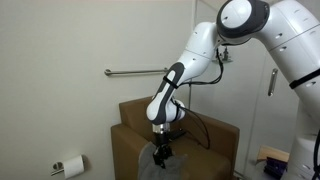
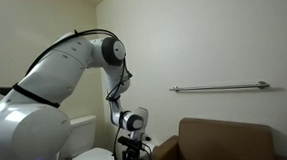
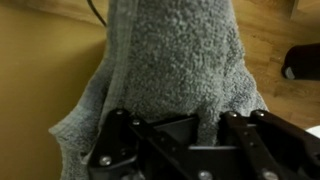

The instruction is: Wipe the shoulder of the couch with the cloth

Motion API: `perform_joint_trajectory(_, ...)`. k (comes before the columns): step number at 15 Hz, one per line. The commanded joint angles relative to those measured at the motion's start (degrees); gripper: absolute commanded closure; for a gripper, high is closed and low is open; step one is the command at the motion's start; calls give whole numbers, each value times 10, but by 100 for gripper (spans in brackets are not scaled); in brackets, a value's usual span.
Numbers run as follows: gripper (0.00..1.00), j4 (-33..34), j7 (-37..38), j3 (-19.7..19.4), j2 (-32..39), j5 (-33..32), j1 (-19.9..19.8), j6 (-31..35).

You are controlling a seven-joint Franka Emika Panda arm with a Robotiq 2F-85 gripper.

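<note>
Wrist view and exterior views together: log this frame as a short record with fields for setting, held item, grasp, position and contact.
setting: room with a brown couch, a wall grab bar, a toilet and a toilet paper roll
held item: grey terry cloth
grasp: gripper points down, shut on the cloth
position: beside the near arm of the couch
contact: cannot tell whether the cloth touches the couch
</note>
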Motion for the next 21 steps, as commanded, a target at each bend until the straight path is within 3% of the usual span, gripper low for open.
perform_joint_trajectory(1, 97, 134, 44, -33, 92, -66, -5, 16)
perform_joint_trajectory(8, 97, 356, 90, -57, 210, -97, -20, -9)
perform_joint_trajectory(13, 97, 452, 117, -52, 245, -80, -33, 14)
perform_joint_trajectory(16, 96, 462, 113, -38, 231, -73, -45, 66)
perform_joint_trajectory(21, 96, 373, 94, -31, 133, -89, -42, 209)
